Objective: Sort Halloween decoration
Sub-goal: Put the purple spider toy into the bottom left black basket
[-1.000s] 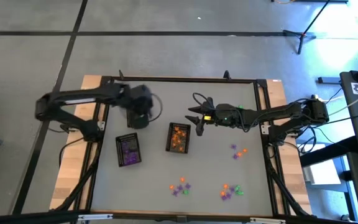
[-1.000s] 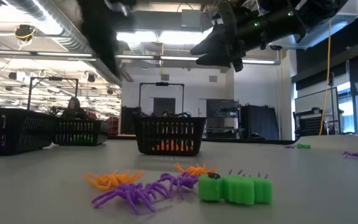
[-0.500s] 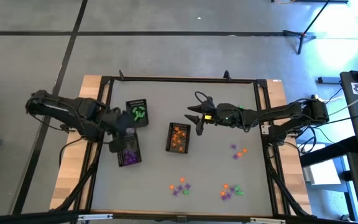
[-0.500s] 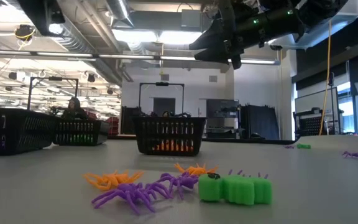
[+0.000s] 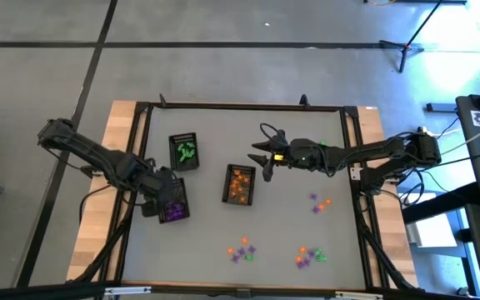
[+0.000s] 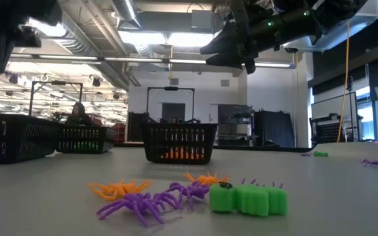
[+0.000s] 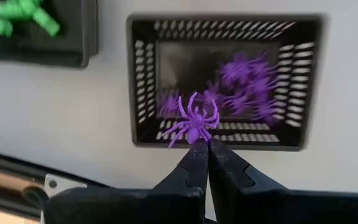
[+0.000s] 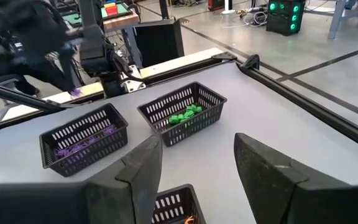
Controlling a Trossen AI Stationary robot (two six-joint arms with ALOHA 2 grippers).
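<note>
Left hand (image 7: 202,149) is pinched shut on a purple spider (image 7: 193,120), held by the fingertips above the near rim of the purple tray (image 7: 225,81). This tray holds a heap of purple spiders. In the high view the left hand (image 5: 158,185) sits over that tray's outer edge, on the side away from the orange tray (image 5: 239,184).

Right hand (image 5: 261,156) hangs in the air just beyond the orange tray's far corner, fingers (image 8: 272,171) half open, nothing between them. In the low view it shows high above the orange tray (image 6: 178,144).

Green tray (image 5: 184,152) stands next to the purple tray, farther from the camera-side edge of the tabletop (image 5: 290,217); it holds green pieces. The orange tray lies between the purple tray and the right arm and holds orange pieces.

Unsorted Halloween decoration on the tabletop, all on the near side of the orange tray:
- one cluster of orange, purple and green pieces (image 5: 241,249), directly nearward of the orange tray;
- a second cluster with orange, purple and green pieces (image 5: 309,255), toward the right arm's side;
- a small group of purple and orange pieces (image 5: 318,202), closest to the right arm.

In the low view the nearest cluster shows orange and purple spiders (image 6: 143,196) touching a green block-like piece (image 6: 248,198).
</note>
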